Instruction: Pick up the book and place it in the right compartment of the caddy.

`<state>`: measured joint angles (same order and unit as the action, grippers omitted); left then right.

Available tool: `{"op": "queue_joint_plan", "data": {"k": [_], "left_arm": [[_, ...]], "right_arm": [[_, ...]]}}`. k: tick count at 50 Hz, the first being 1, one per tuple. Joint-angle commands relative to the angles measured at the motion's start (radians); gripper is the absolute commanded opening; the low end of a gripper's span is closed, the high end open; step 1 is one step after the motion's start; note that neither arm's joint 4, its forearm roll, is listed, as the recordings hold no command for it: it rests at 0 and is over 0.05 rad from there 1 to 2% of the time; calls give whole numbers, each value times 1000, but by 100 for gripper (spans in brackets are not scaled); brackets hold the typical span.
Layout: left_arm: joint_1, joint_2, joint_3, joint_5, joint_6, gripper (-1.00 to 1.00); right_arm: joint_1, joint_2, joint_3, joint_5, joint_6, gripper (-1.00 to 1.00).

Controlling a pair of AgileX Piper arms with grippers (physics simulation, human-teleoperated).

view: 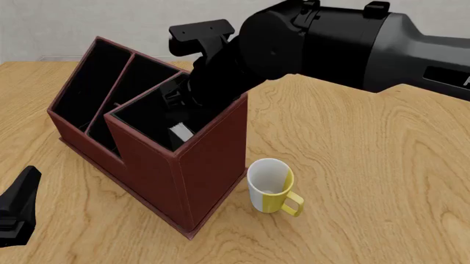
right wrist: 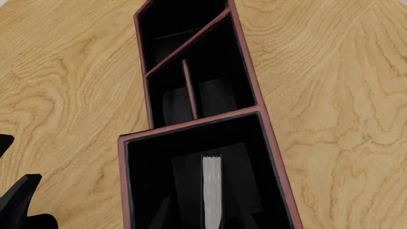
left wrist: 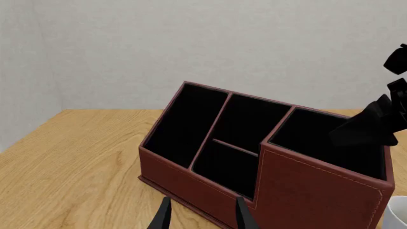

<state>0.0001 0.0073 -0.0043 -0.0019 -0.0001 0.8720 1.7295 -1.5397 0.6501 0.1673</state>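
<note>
The book [right wrist: 212, 191] stands on edge inside the caddy's [view: 147, 165] right compartment [right wrist: 152, 191], pale page edges up, directly below the right end effector [view: 180, 113], which reaches down into that section. Whether its fingers grip the book I cannot tell. The left end effector [left wrist: 202, 214], near left, is parted and empty.

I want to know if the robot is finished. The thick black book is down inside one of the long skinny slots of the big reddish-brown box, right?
Not quite. The thick black book is down inside the big reddish-brown leather-look box, but it stands in the widest, tallest-walled right compartment, not a skinny slot. The right wrist view shows its greyish-white page edges there, and the right gripper reaches into that section in the front view.
</note>
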Motion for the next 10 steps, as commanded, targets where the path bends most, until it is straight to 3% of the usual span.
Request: {"op": "queue_joint_plan", "data": {"k": [1,10], "left_arm": [[0,0,0,0,0,100],[1,0,0,0,0,100]], "right_arm": [[0,-1,-5,4,-7,100],[0,-2,-13,9,-16,100]]}}
